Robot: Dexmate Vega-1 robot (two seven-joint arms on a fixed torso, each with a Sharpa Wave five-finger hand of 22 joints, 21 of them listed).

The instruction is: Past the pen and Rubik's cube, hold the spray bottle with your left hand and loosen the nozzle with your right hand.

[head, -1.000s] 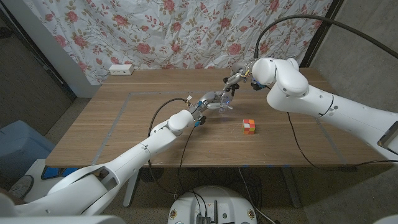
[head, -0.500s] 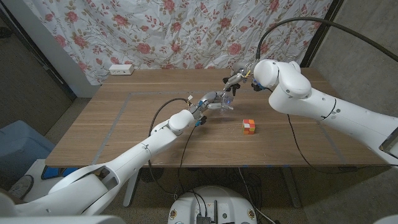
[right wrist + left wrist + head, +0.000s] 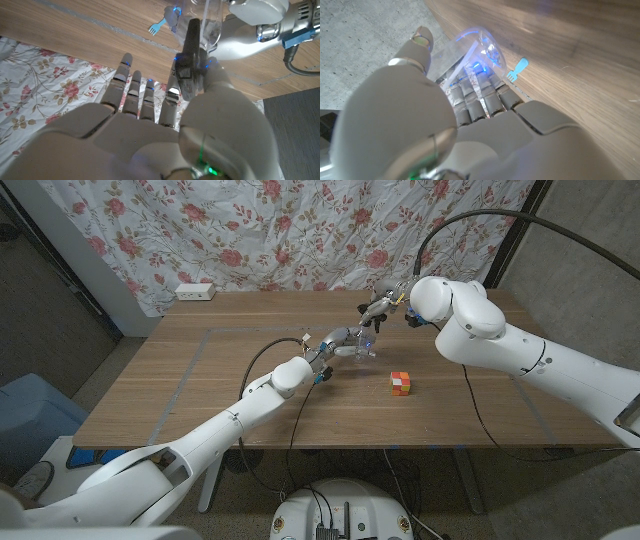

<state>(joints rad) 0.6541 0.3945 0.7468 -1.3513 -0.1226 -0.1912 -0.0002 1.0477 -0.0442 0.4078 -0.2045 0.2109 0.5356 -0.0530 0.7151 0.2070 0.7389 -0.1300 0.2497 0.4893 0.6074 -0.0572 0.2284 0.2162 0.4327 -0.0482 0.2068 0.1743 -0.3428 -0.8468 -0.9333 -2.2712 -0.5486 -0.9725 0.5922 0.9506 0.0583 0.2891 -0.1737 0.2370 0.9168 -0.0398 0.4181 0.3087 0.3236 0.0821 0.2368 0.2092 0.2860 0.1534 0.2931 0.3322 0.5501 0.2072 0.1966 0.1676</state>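
Note:
A clear spray bottle (image 3: 365, 346) is held up past the middle of the table, and my left hand (image 3: 340, 340) grips its body from the left. In the left wrist view my fingers (image 3: 480, 100) curl round the clear bottle (image 3: 472, 50). My right hand (image 3: 378, 308) comes in from above and pinches the dark nozzle (image 3: 190, 55) at the bottle's top between thumb and finger, the other fingers spread. The left hand (image 3: 250, 27) shows beside the bottle (image 3: 210, 20) in the right wrist view. The Rubik's cube (image 3: 400, 383) lies nearer me, to the right of the bottle.
A small blue fork-shaped piece (image 3: 519, 68) (image 3: 156, 27) lies on the wood close to the bottle. A white power strip (image 3: 195, 291) sits at the back left edge by the flowered curtain (image 3: 300, 230). Tape lines mark the table (image 3: 200, 390).
My right arm's elbow has drifted slightly to the right. Both hands stay on the bottle, which has not moved.

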